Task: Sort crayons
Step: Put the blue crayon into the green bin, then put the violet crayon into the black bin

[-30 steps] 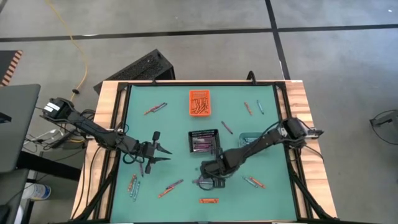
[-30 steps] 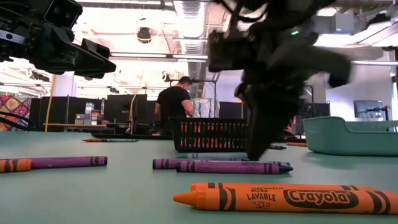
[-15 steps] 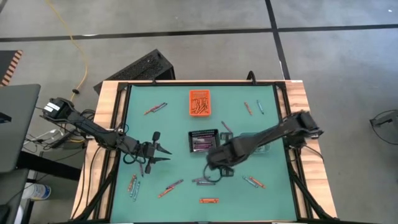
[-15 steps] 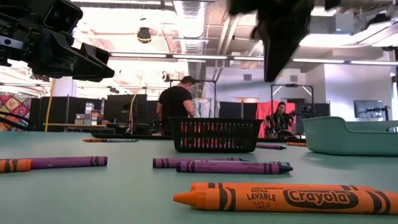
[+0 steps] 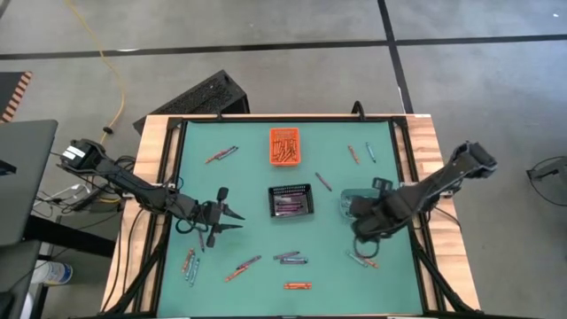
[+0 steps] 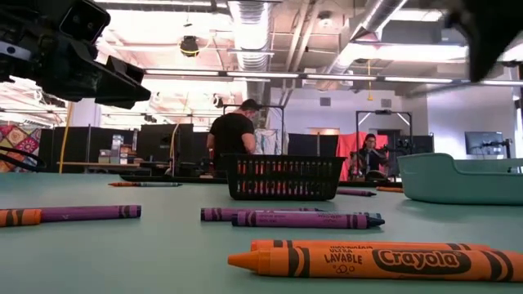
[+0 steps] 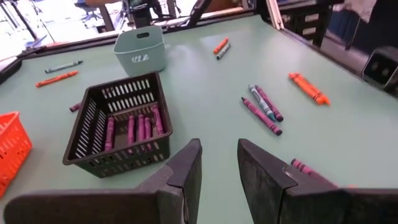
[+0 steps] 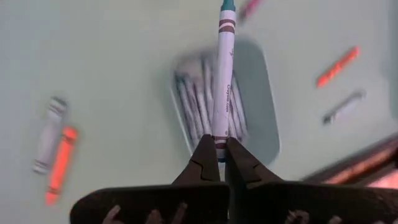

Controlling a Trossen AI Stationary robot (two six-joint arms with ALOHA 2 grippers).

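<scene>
Partway through sorting, the right gripper (image 8: 217,155) pinches a teal crayon (image 8: 222,74) above the teal bin (image 8: 264,109), the orange bin (image 5: 284,146) and mesh bin (image 5: 291,202) hold some, loose crayons (image 5: 291,258) dot the worktop (image 5: 248,182), and the left gripper (image 5: 236,219) waits, fingers parted, empty.

An orange bin (image 5: 284,146), black mesh bin (image 5: 291,202) and teal bin (image 7: 140,50) sit on the green table (image 5: 248,177); two people, seemingly, stand behind (image 6: 230,135).
</scene>
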